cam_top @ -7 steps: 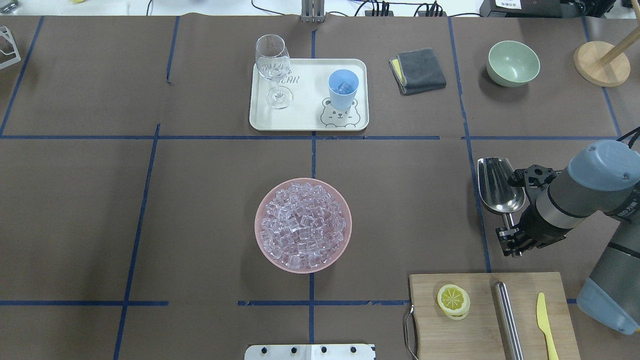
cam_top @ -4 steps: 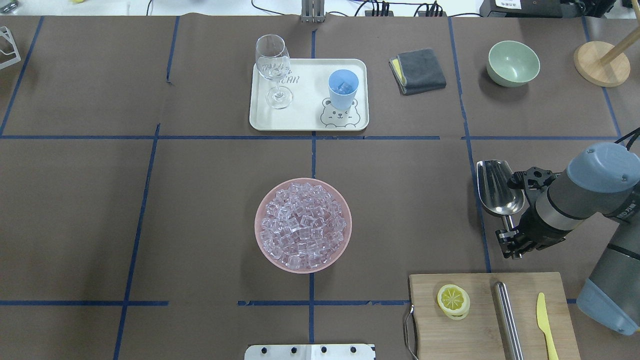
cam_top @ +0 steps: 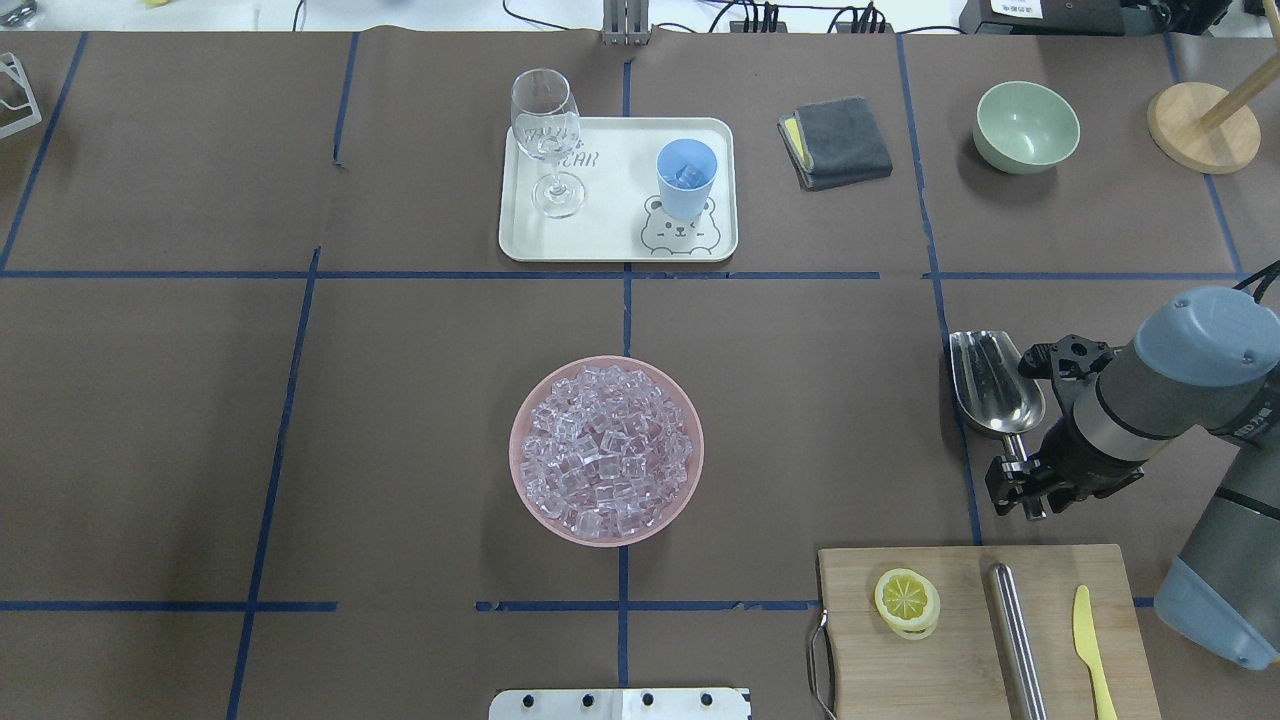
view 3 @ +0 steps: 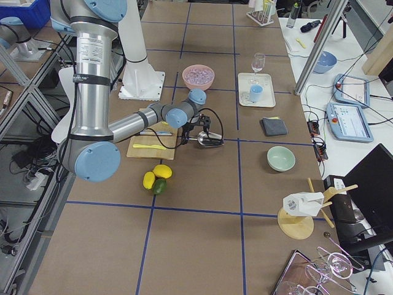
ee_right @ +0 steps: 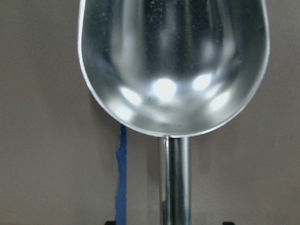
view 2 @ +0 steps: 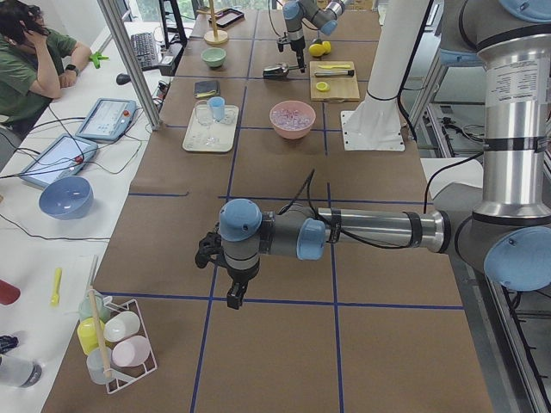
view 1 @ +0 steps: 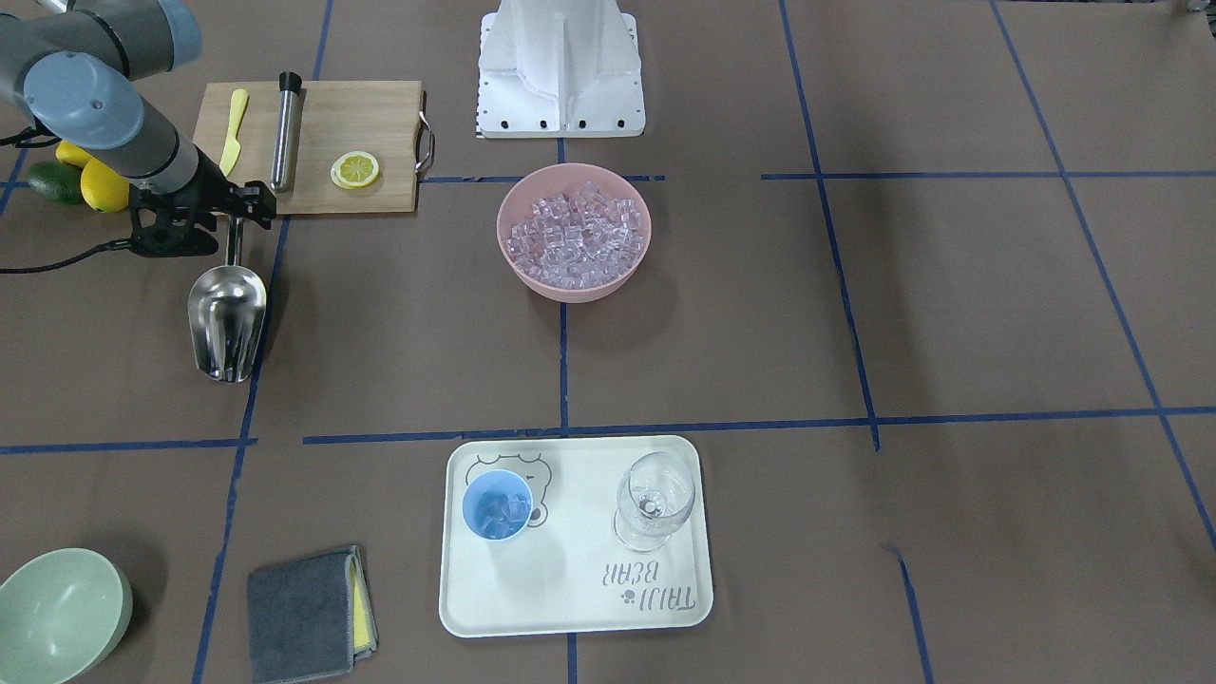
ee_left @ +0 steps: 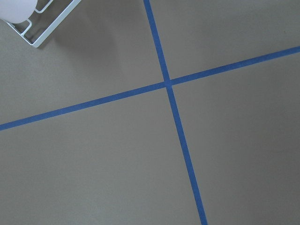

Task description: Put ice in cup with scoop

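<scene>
In the overhead view, the table (cam_top: 150,400) is reached by only 1 of the 2 arms. The right arm (cam_top: 1200,350) comes in at the 3 o'clock edge. The left arm (view 2: 370,231) is seen only in the left side view, stretched far toward that end of the table, well apart from everything needed. Whether the left gripper (view 2: 234,295) is parted or closed cannot be told.

The pink bowl (cam_top: 516,440) is set near the middle of the table and is heaped with ice (cam_top: 605,450). The tray (cam_top: 610,235) lies beyond it at 12 o'clock.

The scoop (cam_top: 990,375) is being let go at its thin handle by the right gripper (cam_top: 1020,470). Its long axis is laid roughly 12 to 6, with the mouth at 12 and tipped slightly toward 11. The trough is turned upward and is shown empty in the right wrist view, resting on the table.

The cup (cam_top: 687,195) stands upright on the tray's right half, and a few cubes are seen inside it.

From the scoop, the bowl lies at about 9 o'clock and the cup at about 10 o'clock, both well apart from it. If another load is wanted, the mouth would have to be swung from 12 round toward 9 before the heap could be entered. The right arm is judged by far the nearer.
</scene>
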You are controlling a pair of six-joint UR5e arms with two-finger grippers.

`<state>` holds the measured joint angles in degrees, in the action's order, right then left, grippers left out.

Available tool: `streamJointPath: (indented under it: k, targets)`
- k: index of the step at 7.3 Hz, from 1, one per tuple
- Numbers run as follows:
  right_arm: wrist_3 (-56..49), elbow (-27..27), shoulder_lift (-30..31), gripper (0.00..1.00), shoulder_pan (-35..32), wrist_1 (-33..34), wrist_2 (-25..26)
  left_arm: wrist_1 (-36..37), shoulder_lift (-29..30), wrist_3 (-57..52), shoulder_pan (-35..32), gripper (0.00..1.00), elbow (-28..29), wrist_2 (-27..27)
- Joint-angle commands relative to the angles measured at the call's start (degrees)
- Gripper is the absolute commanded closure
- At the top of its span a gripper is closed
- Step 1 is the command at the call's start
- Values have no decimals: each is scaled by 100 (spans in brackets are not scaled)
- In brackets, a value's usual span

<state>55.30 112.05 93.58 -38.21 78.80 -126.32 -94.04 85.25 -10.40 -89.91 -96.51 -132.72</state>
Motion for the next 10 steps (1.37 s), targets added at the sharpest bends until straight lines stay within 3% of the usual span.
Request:
streamJointPath:
  k: [1, 2, 4, 7, 9, 10]
  targets:
    - [-54, 290, -25, 0, -491, 13, 45, 0, 0, 3, 0, 0, 18, 0]
    - [-124, 387, -24, 0, -859, 13, 124, 9, -9, 3, 0, 0, 36, 9]
    - [-1574, 196, 28, 0, -1571, 56, 230, 0, -9, -6, 9, 0, 80, 44]
    - [-4569, -1031, 125, 0, -3458, 39, -58, 18, 9, -6, 18, 0, 36, 0]
    - [-5099, -1710, 160, 0, -4568, 48, -402, 70, 79, 3, 18, 0, 18, -9]
    - [-5117, -1713, 343, 0, -4772, 5, -420, 96, 79, 12, 0, 0, 9, -26]
